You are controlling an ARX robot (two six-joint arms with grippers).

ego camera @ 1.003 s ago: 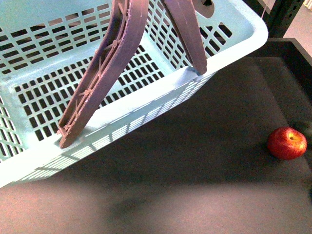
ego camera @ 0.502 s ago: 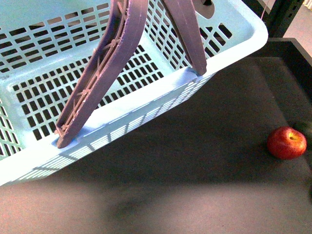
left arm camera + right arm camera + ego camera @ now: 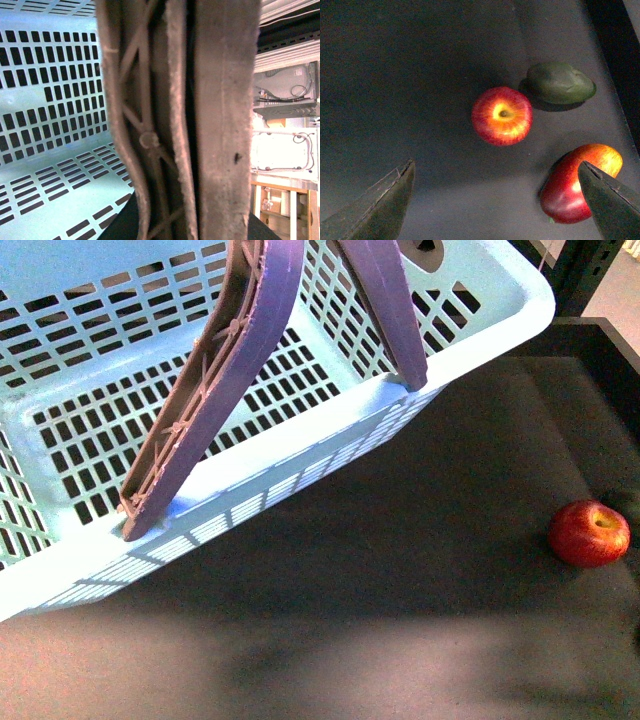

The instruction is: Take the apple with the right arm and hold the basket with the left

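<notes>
The right gripper [image 3: 496,165] is hanging with jaws wide open and empty, the apple [image 3: 502,115] lying centred before them, at three o'clock on the surface [image 3: 400,590].

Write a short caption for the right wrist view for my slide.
Open right gripper hovers near a red apple on the dark surface, beside a green object and a red-yellow fruit.
</notes>
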